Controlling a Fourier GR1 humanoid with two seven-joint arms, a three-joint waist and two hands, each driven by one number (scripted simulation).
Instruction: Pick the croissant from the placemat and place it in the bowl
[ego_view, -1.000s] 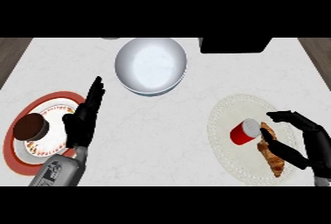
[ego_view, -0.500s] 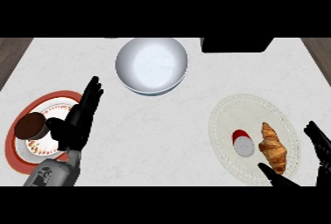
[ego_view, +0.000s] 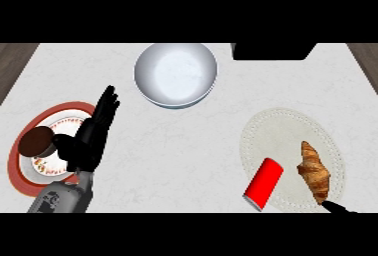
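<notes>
Counter (ego_view: 184, 145): one.

Bowl (ego_view: 176, 75): one, white and round.

Placemat (ego_view: 284, 127): one, pale and round.

Croissant (ego_view: 314, 170): one.

Red cylinder (ego_view: 263, 184): one.

Plate (ego_view: 18, 162): one, with a red rim.

Dark brown round item (ego_view: 37, 141): one. What it is cannot be told.

Black box (ego_view: 273, 51): one, cut off by the upper limit of the view.

Hands: two. The left hand (ego_view: 92, 137) shows whole. The right hand (ego_view: 338, 208) shows only as a small black part at the lower edge.

Grey forearm (ego_view: 63, 199): one, belonging to the left hand.

No kind of loose thing appears more than once.
</notes>
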